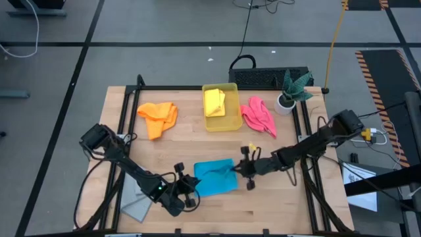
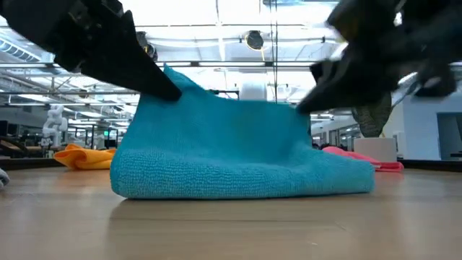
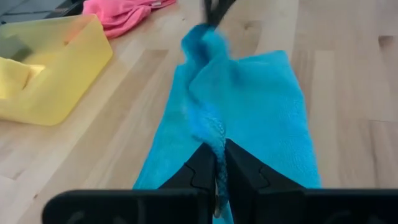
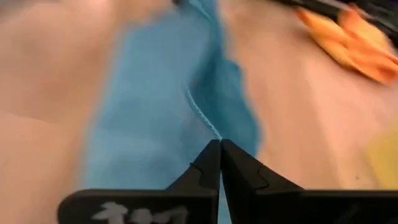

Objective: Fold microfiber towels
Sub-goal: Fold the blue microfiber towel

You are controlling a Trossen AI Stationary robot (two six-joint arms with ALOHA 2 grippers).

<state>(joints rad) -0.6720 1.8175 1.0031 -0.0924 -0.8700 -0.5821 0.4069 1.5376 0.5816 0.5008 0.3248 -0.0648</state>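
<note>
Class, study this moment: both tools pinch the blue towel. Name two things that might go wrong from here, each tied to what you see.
1. The left tool and right tool each pinch only a thin edge of the blue towel; the fabric may slip out mid-fold.
2. The grey towel lies under the left arm near the table's front edge, so a sweeping move might drag it off.

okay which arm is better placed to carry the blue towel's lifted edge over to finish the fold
Neither clearly. The left hand and the right hand are each shut on an end of the blue towel's raised edge, so both probably have to move together.
</note>
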